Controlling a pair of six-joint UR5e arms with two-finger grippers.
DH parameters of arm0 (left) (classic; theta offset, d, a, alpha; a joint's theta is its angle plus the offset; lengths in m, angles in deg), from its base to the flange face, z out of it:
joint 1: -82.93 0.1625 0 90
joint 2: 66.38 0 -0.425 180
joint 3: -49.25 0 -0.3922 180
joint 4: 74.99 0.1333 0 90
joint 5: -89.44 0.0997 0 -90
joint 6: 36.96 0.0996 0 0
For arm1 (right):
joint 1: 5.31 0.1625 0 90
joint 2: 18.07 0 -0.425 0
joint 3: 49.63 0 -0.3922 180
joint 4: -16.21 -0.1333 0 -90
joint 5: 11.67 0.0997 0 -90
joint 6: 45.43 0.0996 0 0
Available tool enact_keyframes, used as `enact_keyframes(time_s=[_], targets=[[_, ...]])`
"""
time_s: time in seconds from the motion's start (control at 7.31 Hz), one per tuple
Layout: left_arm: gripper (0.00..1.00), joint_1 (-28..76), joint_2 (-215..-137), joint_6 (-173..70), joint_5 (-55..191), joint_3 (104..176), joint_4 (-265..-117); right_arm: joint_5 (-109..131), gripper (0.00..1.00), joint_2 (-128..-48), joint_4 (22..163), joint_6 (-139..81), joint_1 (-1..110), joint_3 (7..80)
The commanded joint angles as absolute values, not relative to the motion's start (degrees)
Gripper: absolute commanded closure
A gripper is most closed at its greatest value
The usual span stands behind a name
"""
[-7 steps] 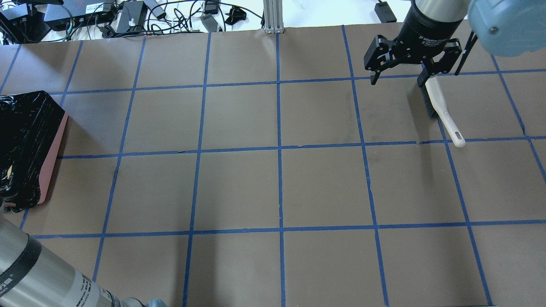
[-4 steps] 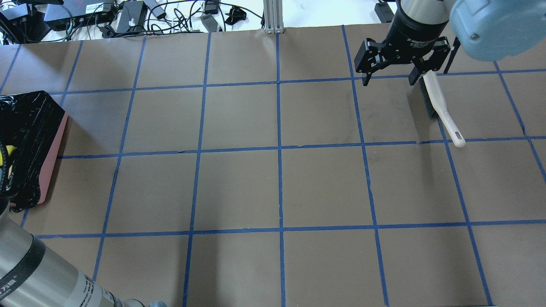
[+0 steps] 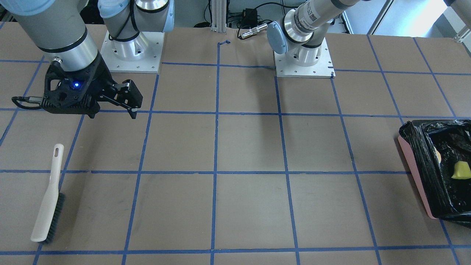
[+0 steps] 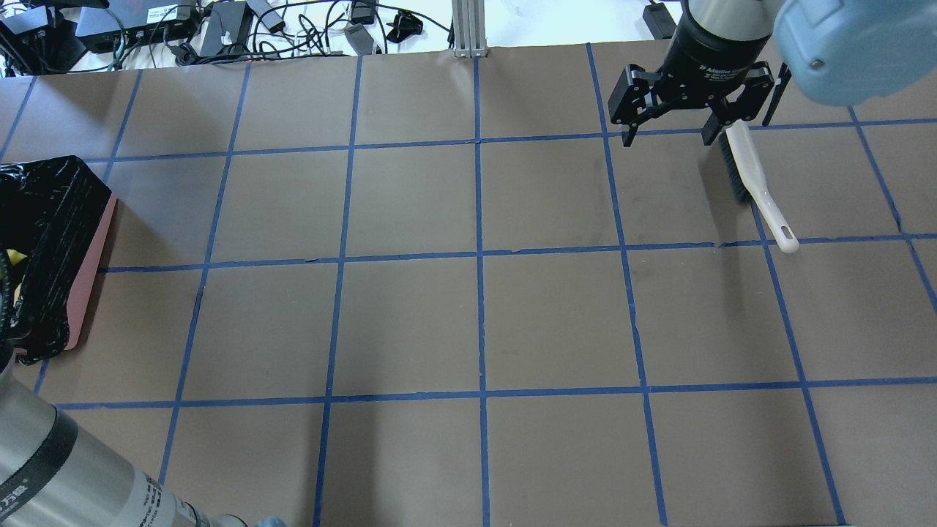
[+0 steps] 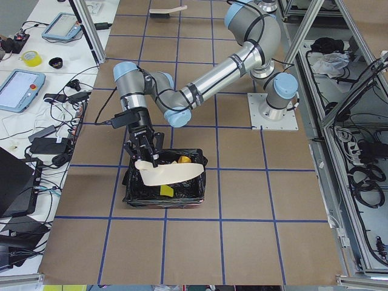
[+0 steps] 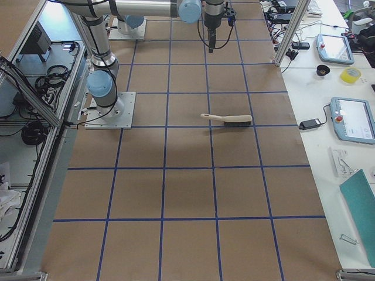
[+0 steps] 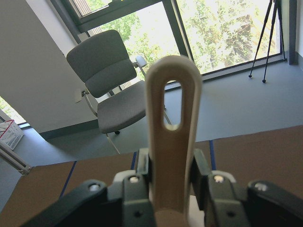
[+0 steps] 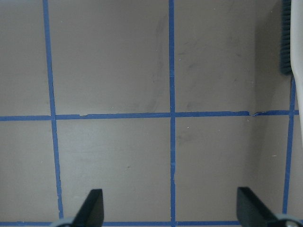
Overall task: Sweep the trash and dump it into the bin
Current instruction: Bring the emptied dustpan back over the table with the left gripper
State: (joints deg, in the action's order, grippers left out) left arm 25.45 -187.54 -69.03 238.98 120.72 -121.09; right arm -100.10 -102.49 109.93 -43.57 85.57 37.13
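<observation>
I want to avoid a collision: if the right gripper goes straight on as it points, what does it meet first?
The right gripper would probably meet the bare table, near a blue tape crossing; the brush lies to one side.

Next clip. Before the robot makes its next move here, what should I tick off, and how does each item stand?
1. Left end effector clamped on the dustpan handle: ok.
2. Dustpan held over the bin: ok.
3. Trash in the bin: yellow piece lies inside; all three pieces: cannot tell.
4. Trash left on the table: none seen, ok.
5. Right end effector open, empty, far from the bin: ok.
6. Brush lying on the table, ungripped: ok.
</observation>
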Motion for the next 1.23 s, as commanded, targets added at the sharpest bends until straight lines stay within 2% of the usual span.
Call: enact_keyframes(time_s=[0.0, 0.27, 1.1], targets=[[1.0, 25.5, -186.2, -63.2, 230.5, 115.5, -123.1, -100.4, 0.0, -102.5, 109.6, -43.4, 85.6, 37.3], [1.0, 25.9, -185.0, -61.3, 224.7, 110.3, -129.7, -100.3, 0.0, -102.4, 109.5, -43.4, 85.6, 37.3], [1.0, 23.2, -176.6, -76.8, 206.3, 110.2, -154.6, -102.1, 0.0, -102.8, 106.7, -43.8, 85.6, 36.3]])
